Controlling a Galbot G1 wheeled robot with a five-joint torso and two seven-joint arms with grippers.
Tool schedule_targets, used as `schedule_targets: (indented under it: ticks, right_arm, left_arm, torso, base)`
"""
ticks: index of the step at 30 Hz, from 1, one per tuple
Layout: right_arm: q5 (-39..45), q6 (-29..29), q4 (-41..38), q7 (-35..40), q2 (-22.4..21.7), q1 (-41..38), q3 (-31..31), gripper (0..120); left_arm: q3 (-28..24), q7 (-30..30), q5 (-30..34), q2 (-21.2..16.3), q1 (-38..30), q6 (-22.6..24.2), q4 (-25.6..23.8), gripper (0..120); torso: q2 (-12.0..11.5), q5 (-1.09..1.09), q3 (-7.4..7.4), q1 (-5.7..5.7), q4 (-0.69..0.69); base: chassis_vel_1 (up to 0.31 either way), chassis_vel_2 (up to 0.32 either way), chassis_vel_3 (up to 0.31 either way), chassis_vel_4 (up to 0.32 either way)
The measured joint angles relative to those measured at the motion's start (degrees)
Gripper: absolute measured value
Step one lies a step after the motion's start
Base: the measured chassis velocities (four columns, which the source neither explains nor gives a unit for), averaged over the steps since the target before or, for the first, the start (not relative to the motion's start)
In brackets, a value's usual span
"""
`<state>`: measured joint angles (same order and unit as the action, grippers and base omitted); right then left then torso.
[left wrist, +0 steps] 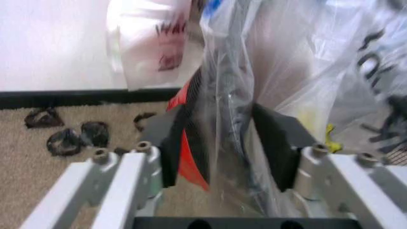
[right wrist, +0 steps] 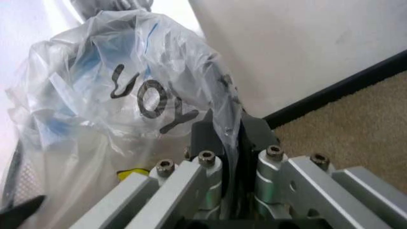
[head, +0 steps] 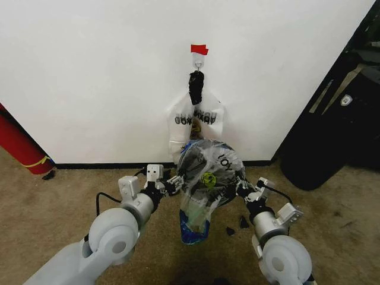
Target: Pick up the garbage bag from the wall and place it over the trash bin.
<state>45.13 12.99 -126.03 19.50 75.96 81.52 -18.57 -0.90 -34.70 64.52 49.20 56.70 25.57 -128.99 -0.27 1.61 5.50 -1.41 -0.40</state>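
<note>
**Spreading the bag over the bin**

Head view: the garbage bag (head: 208, 172) is draped over the trash bin (head: 228, 193), which stands on the carpet just in front of the wall (head: 89, 77). The left gripper (head: 172, 184) is at the bag's left side and the right gripper (head: 242, 189) at its right. A loose fold of film with a blue patch hangs down the front, between the two arms.

The left wrist view shows the left gripper (left wrist: 222, 143) partly open, its dark pads standing either side of a gathered strand of film, with the bin's mesh and red rim just behind. I cannot tell whether those pads truly press the plastic. In the right wrist view the right gripper (right wrist: 226, 143) is nearly closed on a pleat of the bag.

To do this step well, both sides should probably come down evenly, so the mouth of the bag stays stretched around the rim rather than bunching. The film is thin, so pulls should be gentle. The light bin could tip or slide if one side drags harder.

A whitish printed bag (head: 199, 122) hangs from the hook (head: 198, 59) behind; leave it alone.
</note>
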Motion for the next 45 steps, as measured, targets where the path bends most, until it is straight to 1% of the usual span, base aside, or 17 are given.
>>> schedule_targets:
  ticks: [1,4,6,9,12,24,26,28,31,32,35,37,40,41,42,44,45]
  right_arm:
    - [0.0,0.0,0.0,0.0,0.0,0.0,0.0,1]
    - [-2.0,-0.2,0.5,-0.5,0.0,-0.2,1.0,1]
    - [-2.5,-0.3,0.6,-0.6,-0.1,-0.2,1.1,1]
    - [-3.8,-0.7,0.9,-1.1,-0.4,-0.2,1.3,1]
    - [-4.8,-0.9,1.0,-1.4,-0.4,-0.2,1.6,1]
    - [-9.6,-1.9,0.9,-2.5,1.0,0.7,4.5,1]
    - [-10.3,-1.9,0.9,-3.2,1.0,1.1,4.8,12]
    - [-10.4,-1.8,0.9,-3.5,0.9,1.2,4.9,14]
    - [-10.5,-1.7,0.8,-4.2,0.7,1.5,5.1,30]
    - [-10.5,-1.7,0.8,-4.2,0.7,1.5,5.1,30]
    - [-10.4,-1.6,0.7,-4.9,0.6,1.7,5.3,43]
    - [-10.4,-1.6,0.6,-5.0,0.5,1.8,5.3,46]
    - [-10.5,-1.5,0.3,-5.3,0.5,2.3,5.6,63]
    - [-10.5,-1.5,0.3,-5.3,0.5,2.3,5.6,63]
    - [-10.5,-1.5,0.2,-5.3,0.4,2.4,5.6,69]
    - [-10.5,-1.5,0.0,-5.3,0.4,2.6,5.6,73]
    - [-10.4,-1.5,-0.2,-5.4,0.3,2.7,5.5,78]
  left_arm:
    - [0.0,0.0,0.0,0.0,0.0,0.0,0.0,41]
    - [-1.2,-0.2,0.1,0.1,-1.2,1.0,1.7,28]
    - [-1.5,-0.2,0.1,0.1,-1.6,1.0,2.0,25]
    - [-2.4,-0.1,0.0,0.4,-2.7,1.0,2.9,10]
    - [-2.7,-0.2,-0.2,0.3,-3.2,0.9,3.0,7]
    - [-2.7,-2.1,-2.1,-0.3,-2.7,3.1,1.8,7]
    - [-2.1,-2.3,-2.3,-0.4,-2.2,3.0,1.0,6]
    - [-1.8,-2.3,-2.3,-0.4,-1.9,3.0,0.7,6]
    - [-1.0,-2.3,-2.3,-0.7,-0.7,3.0,-0.3,5]
    - [-1.0,-2.3,-2.3,-0.7,-0.7,3.0,-0.3,5]
    - [-0.6,-2.3,-2.2,-0.9,-0.2,3.0,-0.9,5]
    - [-0.6,-2.2,-2.2,-0.9,-0.1,3.0,-1.0,5]
    - [-0.3,-2.0,-2.0,-1.0,0.0,3.0,-1.4,4]
    - [-0.3,-2.0,-2.0,-1.0,0.0,3.0,-1.4,4]
    - [-0.2,-2.0,-1.8,-0.9,0.0,3.0,-1.4,4]
    - [-0.1,-1.9,-1.6,-0.9,0.0,3.0,-1.4,4]
    - [0.1,-1.9,-1.3,-0.9,0.0,3.0,-1.4,4]
  torso:
    - [0.0,0.00,0.00,0.00,0.00]
    - [0.0,0.00,0.00,0.00,0.01]
    - [0.0,0.00,0.00,0.00,0.01]
    - [0.0,0.00,-0.01,0.00,-0.01]
    - [0.0,0.00,-0.01,0.00,0.00]
    - [0.0,0.00,-0.01,0.01,0.01]
    - [0.0,-0.01,-0.01,0.01,0.00]
    - [0.0,0.00,-0.01,0.01,0.00]
    - [0.0,0.00,-0.01,0.01,0.00]
    - [0.0,0.00,-0.01,0.01,0.00]
    - [0.0,0.00,-0.01,0.01,0.00]
    - [0.0,0.00,-0.01,0.01,0.00]
    - [0.0,0.00,-0.01,0.01,0.00]
    - [0.0,0.00,-0.01,0.01,0.00]
    - [0.0,-0.01,-0.01,0.01,0.00]
    - [0.0,0.00,-0.01,0.01,0.00]
    - [0.0,-0.01,-0.01,0.01,0.00]
  base:
    - [0.000,0.000,0.000,0.000]
    - [0.000,0.000,0.000,0.000]
    - [0.000,0.000,0.000,0.000]
    - [0.000,0.000,0.000,0.000]
    - [0.000,0.000,0.000,0.000]
    - [0.000,0.000,0.000,0.000]
    - [0.000,0.000,0.000,0.000]
    - [0.000,0.000,0.000,0.000]
    - [0.000,0.000,0.000,0.000]
    - [0.000,0.000,0.000,0.000]
    - [0.000,0.000,0.000,0.000]
    - [0.000,0.000,0.000,0.000]
    - [0.000,0.000,0.000,0.000]
    - [0.000,0.000,0.000,0.000]
    - [0.000,0.000,0.000,0.000]
    - [0.000,0.000,0.000,0.000]
    - [0.000,0.000,0.000,0.000]
